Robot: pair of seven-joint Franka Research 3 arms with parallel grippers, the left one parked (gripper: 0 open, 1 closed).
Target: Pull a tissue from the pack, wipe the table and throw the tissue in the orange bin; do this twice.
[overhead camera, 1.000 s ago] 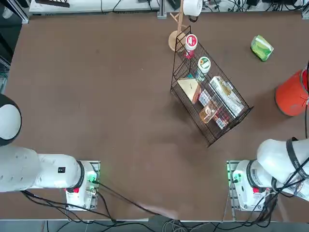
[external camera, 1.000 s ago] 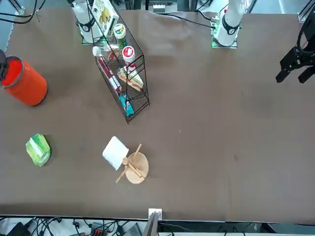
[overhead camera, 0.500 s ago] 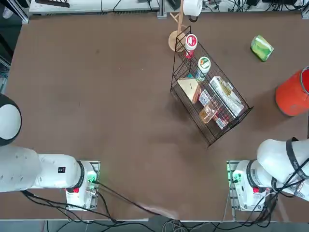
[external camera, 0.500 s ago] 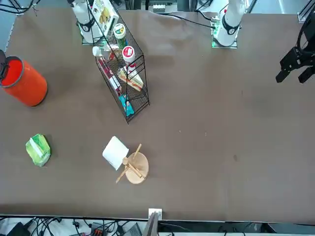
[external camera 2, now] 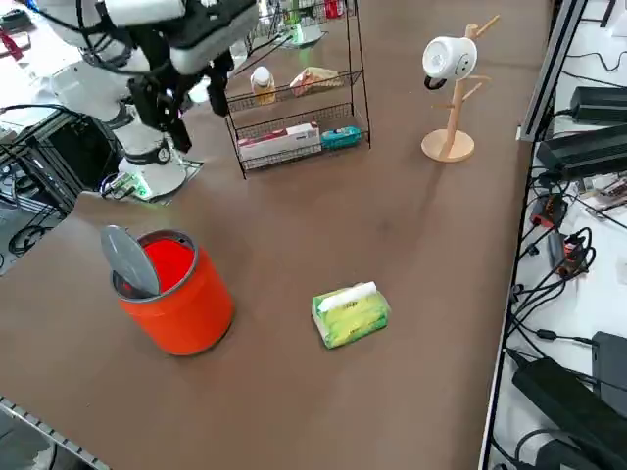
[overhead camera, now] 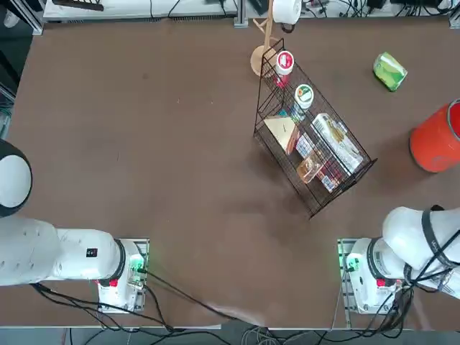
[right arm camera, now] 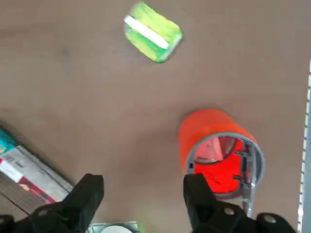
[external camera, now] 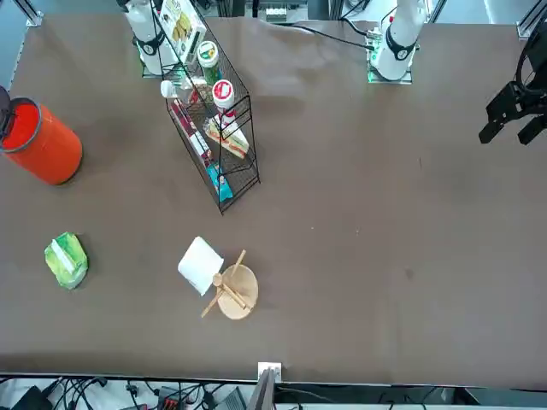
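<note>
1. My cables [overhead camera: 425, 272] no longer cross the orange bin [overhead camera: 433, 144] in the top view, so the way over it looks freer; the green pack [overhead camera: 390, 72] lies unmoved.
2. My right pincer [right arm camera: 143, 184] is wide and empty, so pulling a tissue seems next.
3. The pack sits near the table's [overhead camera: 180, 144] far right corner, ahead of my pincer, beyond the bin.

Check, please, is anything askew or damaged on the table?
Nothing looks damaged. Only the black wire basket stands diagonally on the brown table; the red-orange plastic bucket is upright, its lid open.
</note>
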